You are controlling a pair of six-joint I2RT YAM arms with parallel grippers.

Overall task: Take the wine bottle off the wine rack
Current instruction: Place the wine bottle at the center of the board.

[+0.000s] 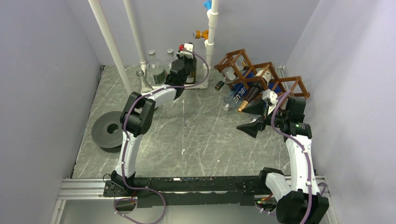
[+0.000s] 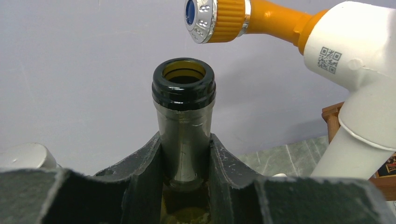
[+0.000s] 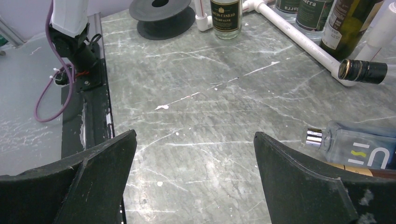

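Observation:
My left gripper (image 2: pixel 184 140) is opening around the neck of a dark green wine bottle (image 2: pixel 183 86) with an open mouth. In the top view this bottle (image 1: pixel 190 73) stands upright at the back of the table under the left gripper (image 1: pixel 187 58), left of the wine rack. The brown wooden lattice wine rack (image 1: pixel 280 84) sits at the back right. It holds a blue bottle (image 1: pixel 238 95), a gold-topped bottle (image 1: pixel 245 103) and a dark-capped one (image 1: pixel 219 85). My right gripper (image 1: pixel 247 119) hangs open just in front of the rack, with nothing between its jaws (image 3: pixel 195 134).
White pipes (image 1: pixel 211 28) with an orange nozzle (image 2: pixel 224 18) stand beside the wine bottle. Several glass bottles (image 1: pixel 154 70) stand at the back left. A black spool (image 1: pixel 108 130) lies at the left. The clear blue bottle (image 3: pixel 359 149) lies behind and left of my right fingers.

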